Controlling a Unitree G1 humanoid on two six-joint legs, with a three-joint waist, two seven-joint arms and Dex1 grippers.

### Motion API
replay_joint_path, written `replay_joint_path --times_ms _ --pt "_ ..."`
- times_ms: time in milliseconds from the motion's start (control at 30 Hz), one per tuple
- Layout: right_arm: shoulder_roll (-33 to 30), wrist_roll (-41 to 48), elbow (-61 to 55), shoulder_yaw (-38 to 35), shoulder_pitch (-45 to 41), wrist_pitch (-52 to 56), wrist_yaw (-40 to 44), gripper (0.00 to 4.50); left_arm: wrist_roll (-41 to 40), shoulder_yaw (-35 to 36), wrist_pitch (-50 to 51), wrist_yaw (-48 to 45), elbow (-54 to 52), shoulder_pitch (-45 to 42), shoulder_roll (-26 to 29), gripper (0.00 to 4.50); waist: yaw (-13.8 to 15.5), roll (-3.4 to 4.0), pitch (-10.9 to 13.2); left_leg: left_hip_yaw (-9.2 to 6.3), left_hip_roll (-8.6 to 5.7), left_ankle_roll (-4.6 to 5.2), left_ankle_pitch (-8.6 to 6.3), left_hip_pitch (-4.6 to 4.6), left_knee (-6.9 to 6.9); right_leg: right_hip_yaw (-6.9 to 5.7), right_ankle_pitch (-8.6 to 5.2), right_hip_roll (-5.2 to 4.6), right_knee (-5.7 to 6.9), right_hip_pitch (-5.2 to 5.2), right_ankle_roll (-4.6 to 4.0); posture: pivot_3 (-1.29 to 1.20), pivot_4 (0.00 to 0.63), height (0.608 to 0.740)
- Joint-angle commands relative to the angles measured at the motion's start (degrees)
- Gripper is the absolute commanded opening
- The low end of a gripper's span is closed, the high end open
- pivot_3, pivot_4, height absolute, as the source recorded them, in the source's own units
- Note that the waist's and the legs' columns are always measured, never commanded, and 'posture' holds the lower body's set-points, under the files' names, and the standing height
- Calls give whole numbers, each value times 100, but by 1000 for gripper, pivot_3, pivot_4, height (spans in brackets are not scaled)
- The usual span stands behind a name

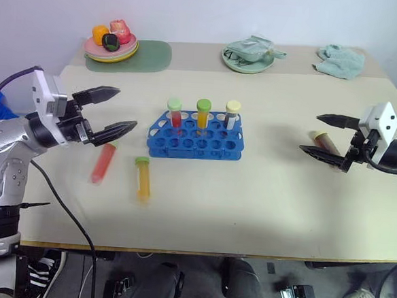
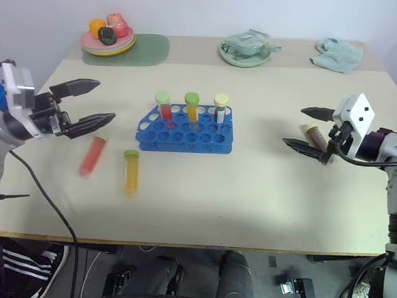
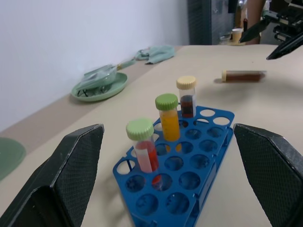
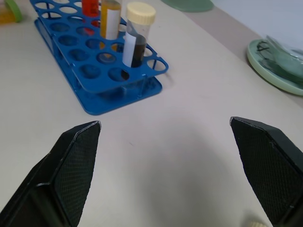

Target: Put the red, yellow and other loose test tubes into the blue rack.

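the left gripper (image 1: pixel 113 109) hovers above the table (image 1: pixel 262 208) with its two black fingers spread wide and nothing between them. just below and beside its fingertips lies the red test tube (image 1: pixel 103 163), flat on the table, its cap end hidden under the lower finger. a little further out from the same gripper, toward the robot's right, lies the yellow-orange test tube (image 1: pixel 143 178) with its green cap pointing away from the robot.

the blue rack (image 1: pixel 196 136) stands between the two grippers, nearer the left one. three tubes stand upright in its far row: a red tube with a green cap (image 1: pixel 176 112), an orange tube with a green cap (image 1: pixel 203 115) and a dark tube with a cream cap (image 3: pixel 187 96). the remaining holes are unfilled.

the right gripper (image 1: pixel 327 136) hangs over the table with its fingers fully apart, holding nothing. the dark brown-red test tube (image 1: pixel 326 141) lies flat on the table in line with the gap between its fingers, cream cap toward the far edge; contact with the fingers cannot be told.

well beyond the left gripper, at the far table edge, a plate of toy food (image 1: pixel 111 45) rests on a green mat (image 1: pixel 154 57). beyond the rack sits a green dish (image 1: pixel 248 57), and beyond the right gripper a crumpled green cloth (image 1: pixel 340 61).
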Motion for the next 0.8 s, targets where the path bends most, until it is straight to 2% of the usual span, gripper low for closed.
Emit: replay_joint_path --times_ms 33,433,667,800 --pt "-84 45 -203 -191 -42 -58 -72 4500 78 -2 -209 -33 65 -150 -19 4479 0 0 0 0 0 0 0 0 0 0 0 0 0 0 0 0 150 740" --pt "-91 -34 -191 -76 -185 421 -480 4500 161 -71 -363 -77 371 -496 -117 4479 1 0 0 1 0 0 0 0 1 1 0 0 0 0 0 0 150 740" --pt "3 91 -237 -104 -508 1035 -752 4500 192 -252 -560 84 309 -540 -491 4479 1 0 0 1 1 0 0 -1 1 2 0 1 -1 0 0 0 150 740" --pt "-48 -211 -412 -155 -432 966 -1196 4500 278 -468 -672 -67 596 -814 -643 4479 13 0 0 1 0 0 0 -2 3 1 1 1 -2 0 -1 0 150 740"
